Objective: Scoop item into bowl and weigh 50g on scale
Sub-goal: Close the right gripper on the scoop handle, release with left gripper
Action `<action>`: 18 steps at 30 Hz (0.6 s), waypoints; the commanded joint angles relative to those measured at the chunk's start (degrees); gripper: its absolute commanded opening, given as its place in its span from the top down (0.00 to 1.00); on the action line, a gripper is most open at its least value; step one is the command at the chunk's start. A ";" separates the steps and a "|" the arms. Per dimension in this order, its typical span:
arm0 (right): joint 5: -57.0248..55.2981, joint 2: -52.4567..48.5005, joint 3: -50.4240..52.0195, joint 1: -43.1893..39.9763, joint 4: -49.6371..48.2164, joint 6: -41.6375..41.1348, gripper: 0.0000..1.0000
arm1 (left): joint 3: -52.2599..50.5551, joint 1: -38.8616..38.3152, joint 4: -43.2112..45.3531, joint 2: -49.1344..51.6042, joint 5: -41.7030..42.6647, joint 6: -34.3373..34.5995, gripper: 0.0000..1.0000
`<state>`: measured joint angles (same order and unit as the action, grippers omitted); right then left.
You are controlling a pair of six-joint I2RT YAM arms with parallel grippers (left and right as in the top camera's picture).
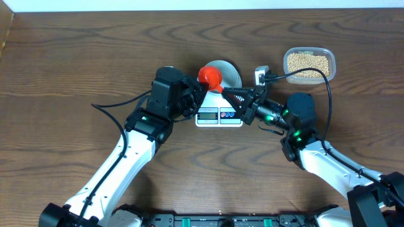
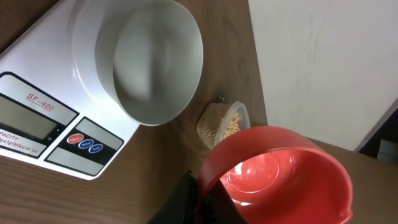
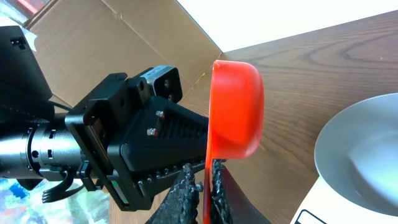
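The pale bowl (image 1: 227, 70) stands empty on the white scale (image 1: 219, 117), which also shows in the left wrist view (image 2: 37, 74) with the bowl (image 2: 149, 62). A red scoop (image 1: 210, 77) hangs just left of the bowl, above the scale's left edge. Its cup is empty (image 2: 280, 174). My right gripper (image 1: 226, 93) is shut on its thin handle (image 3: 208, 186). My left gripper (image 1: 197, 94) is shut on the cup's rim (image 2: 202, 199). The beans (image 1: 308, 63) lie in a clear tub at the back right.
The clear tub (image 2: 221, 124) lies beyond the bowl. A small camera with a black cable sits on my right gripper. A cardboard box (image 3: 93, 37) stands off the table's left side. The left arm (image 3: 143, 143) is close against the scoop.
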<state>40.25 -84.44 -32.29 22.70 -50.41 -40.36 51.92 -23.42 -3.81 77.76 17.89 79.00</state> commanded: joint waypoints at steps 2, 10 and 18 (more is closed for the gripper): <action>0.39 -0.35 -0.81 0.24 0.04 0.11 0.92 | 0.22 -0.13 0.31 0.11 -0.63 -0.72 0.93; 0.39 -0.33 -0.81 0.24 0.02 0.11 0.92 | 0.22 -0.13 0.48 0.11 -1.05 0.79 0.93; 0.39 -0.33 -0.81 0.24 -0.04 0.02 0.90 | 0.22 -0.13 0.46 0.11 -2.51 2.73 0.93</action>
<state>40.25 -84.44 -32.29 22.70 -50.39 -40.38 51.92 -23.42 -3.62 77.76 16.80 80.42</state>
